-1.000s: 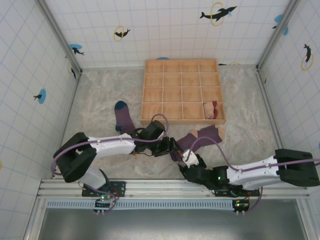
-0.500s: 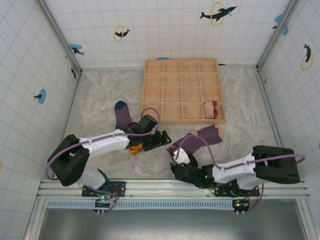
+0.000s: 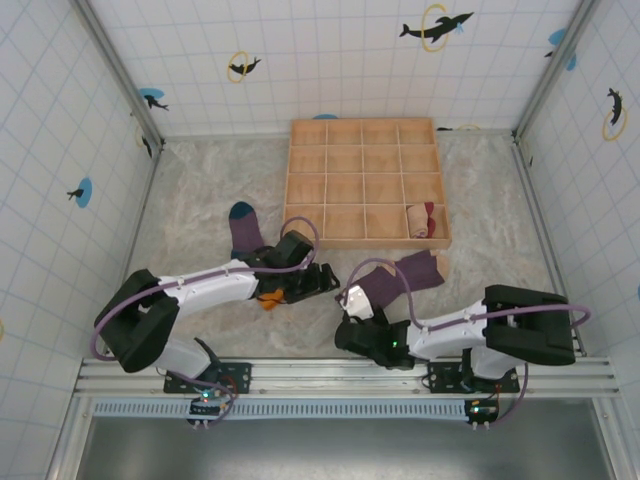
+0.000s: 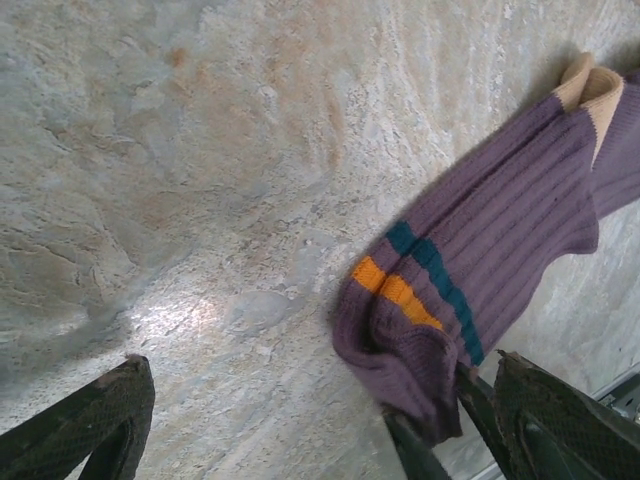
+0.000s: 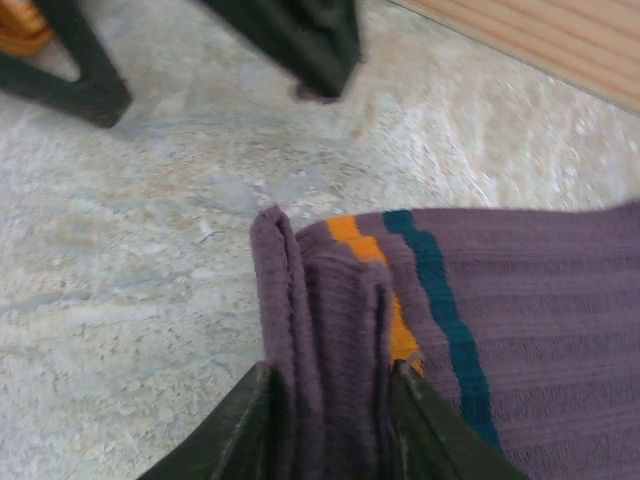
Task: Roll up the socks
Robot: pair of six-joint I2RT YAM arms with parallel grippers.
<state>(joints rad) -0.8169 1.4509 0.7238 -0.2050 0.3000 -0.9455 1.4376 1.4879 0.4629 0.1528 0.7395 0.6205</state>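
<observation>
At lower centre, the cuff of the purple striped sock (image 5: 520,300) is pinched by the right gripper (image 5: 330,400), its arm stretched low and leftward. The left gripper (image 3: 325,281) is held wide open.

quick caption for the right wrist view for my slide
Right gripper pinching the folded striped end of a purple sock, orange and teal bands showing, on the mottled table.

my gripper (image 4: 322,365): jaws wide, holding nothing
sock (image 4: 500,250): purple, orange and teal stripes, cuff bunched by my right finger (image 4: 570,420)
</observation>
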